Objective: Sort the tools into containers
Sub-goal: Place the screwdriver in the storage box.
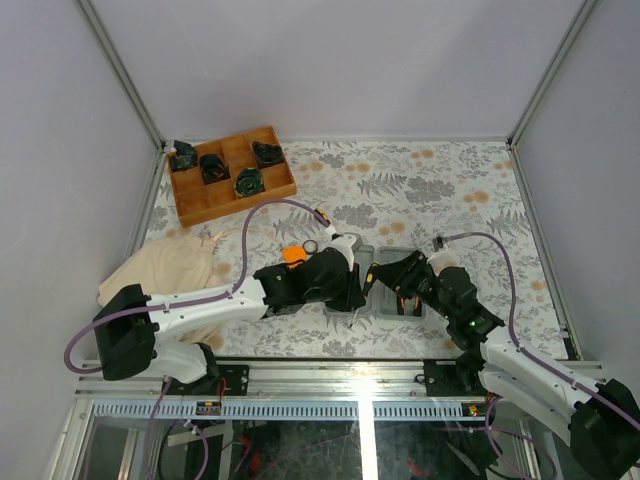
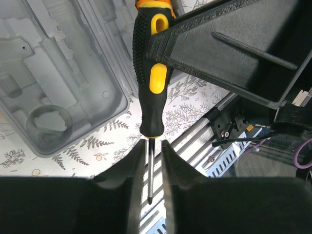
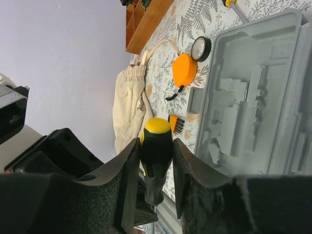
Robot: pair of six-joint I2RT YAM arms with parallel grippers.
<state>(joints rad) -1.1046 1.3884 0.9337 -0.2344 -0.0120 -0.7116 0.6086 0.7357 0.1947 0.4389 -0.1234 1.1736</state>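
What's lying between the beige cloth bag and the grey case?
In the right wrist view, the orange tape measure, a black ring beside it and a stubby orange-black bit lie between the cloth bag and the grey case.

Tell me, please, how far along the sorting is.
The orange-and-black pliers are already in the grey case, which still shows empty compartments in wrist views. In hand: the screwdriver, its handle between the right fingers, its shaft between the left fingers. Left: the tape measure and ring lie outside the case.
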